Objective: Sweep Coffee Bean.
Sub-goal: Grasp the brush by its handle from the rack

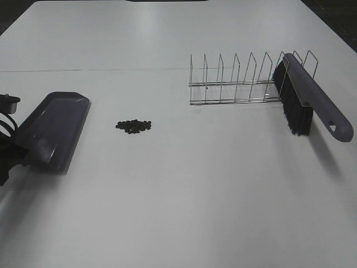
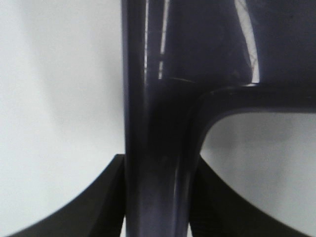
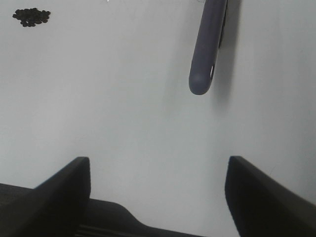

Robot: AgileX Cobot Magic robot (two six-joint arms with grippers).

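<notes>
The left gripper (image 2: 158, 197) is clamping the dustpan (image 1: 56, 128) handle; the right gripper (image 3: 158, 195) is hanging wide open, empty, facing the brush (image 1: 312, 97). The coffee bean (image 1: 134, 126) pile is lying near the dustpan. Grasping the brush seems next.

I am watching the small cluster of dark oval coffee beans (image 1: 134, 126) lying on the white flat table (image 1: 178, 212), near the grey plastic dustpan (image 1: 56, 128) and to its right, not touching it. The thin metal wire rack (image 1: 234, 84) is standing farther back to the right, and the grey-handled, black-bristled brush (image 1: 313, 96) is leaning against its right end.
</notes>
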